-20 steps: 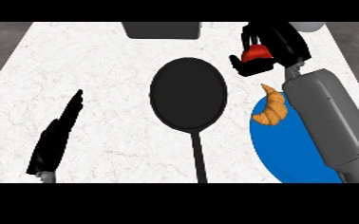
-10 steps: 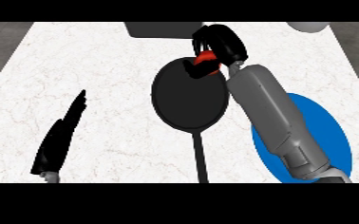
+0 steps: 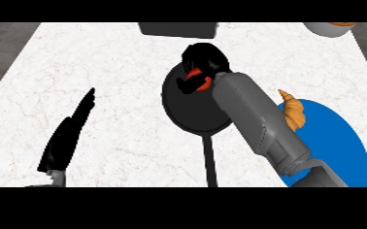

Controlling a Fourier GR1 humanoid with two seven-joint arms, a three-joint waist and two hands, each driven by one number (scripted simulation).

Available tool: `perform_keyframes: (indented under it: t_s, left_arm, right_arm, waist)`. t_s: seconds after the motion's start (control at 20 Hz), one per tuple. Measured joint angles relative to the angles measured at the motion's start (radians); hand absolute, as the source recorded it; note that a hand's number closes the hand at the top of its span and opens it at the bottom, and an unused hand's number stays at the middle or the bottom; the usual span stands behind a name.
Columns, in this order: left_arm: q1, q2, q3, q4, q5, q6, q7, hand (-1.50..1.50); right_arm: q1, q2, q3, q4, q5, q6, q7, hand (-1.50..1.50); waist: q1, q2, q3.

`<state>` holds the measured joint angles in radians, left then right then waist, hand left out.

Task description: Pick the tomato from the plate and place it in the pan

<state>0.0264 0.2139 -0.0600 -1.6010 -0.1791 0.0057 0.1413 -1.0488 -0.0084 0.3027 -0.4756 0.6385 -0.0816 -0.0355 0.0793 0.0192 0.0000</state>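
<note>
The red tomato (image 3: 196,81) shows between the curled fingers of my right hand (image 3: 204,64), which hangs over the far part of the black pan (image 3: 188,110). The pan lies mid-counter with its thin handle (image 3: 210,161) running toward me. My grey right forearm crosses the pan's right side and covers part of the blue plate (image 3: 333,136) at the right. My left hand (image 3: 68,135) rests open at the lower left, fingers pointing away, far from the pan.
A croissant (image 3: 294,111) lies on the blue plate's left part, right beside my forearm. A dark grey box (image 3: 177,28) stands at the counter's far edge. A bowl (image 3: 328,28) with something orange sits at the far right corner.
My right hand has carried the tomato leftward from above the plate's far end to over the pan. The left hand has stayed where it was.
</note>
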Motion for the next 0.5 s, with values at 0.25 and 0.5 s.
perform_keyframes:
  t_s: [0.25,0.5]
  left_arm:
    - [-0.023,-0.001,-0.008,0.004,-0.001,-0.012,0.0,0.0]
    - [-0.055,-0.004,-0.006,0.025,-0.001,-0.016,0.009,0.0]
  right_arm:
    - [0.022,0.006,-0.053,0.072,-0.179,0.073,0.041,-1.5]
    - [0.048,0.008,-0.089,0.077,-0.34,0.042,-0.037,-1.5]
  waist:
    - [0.035,0.01,0.001]
    - [0.039,0.011,0.002]
